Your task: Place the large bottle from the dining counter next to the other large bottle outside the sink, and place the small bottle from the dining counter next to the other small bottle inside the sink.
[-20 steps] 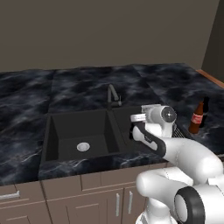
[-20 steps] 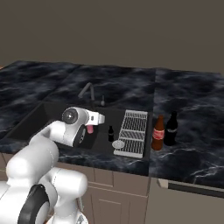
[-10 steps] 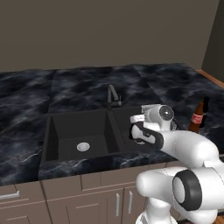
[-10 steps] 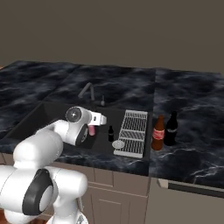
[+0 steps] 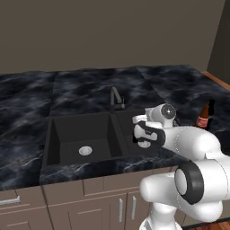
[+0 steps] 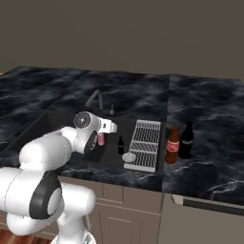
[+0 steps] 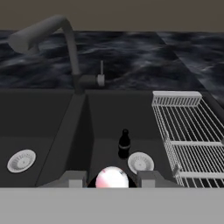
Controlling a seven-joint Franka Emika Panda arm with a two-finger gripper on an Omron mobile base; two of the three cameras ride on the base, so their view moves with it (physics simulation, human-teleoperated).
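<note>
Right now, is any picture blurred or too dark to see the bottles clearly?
Hand view: even light, the small dark bottle is sharp, the pink bottle a washed-out blob. Right base view: slightly soft, the brown bottle and black bottle are distinct. Left base view: the black sink swallows shading.

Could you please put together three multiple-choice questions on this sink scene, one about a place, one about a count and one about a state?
1. Where does the small dark bottle stand?
A. in the sink basin beside a drain
B. on the counter by the tall bottles
C. on the wire rack

2. How many tall bottles stand on the counter right of the sink?
A. one
B. two
C. three

3. What is the gripper doing?
A. hanging open with nothing in it
B. holding the pink bottle
C. gripping the faucet

Answers: 1 A, the hand view shows it on the basin floor next to the round drain. 2 B, the brown bottle and the black bottle stand side by side. 3 B, pink shows between the fingers over the basin.
</note>
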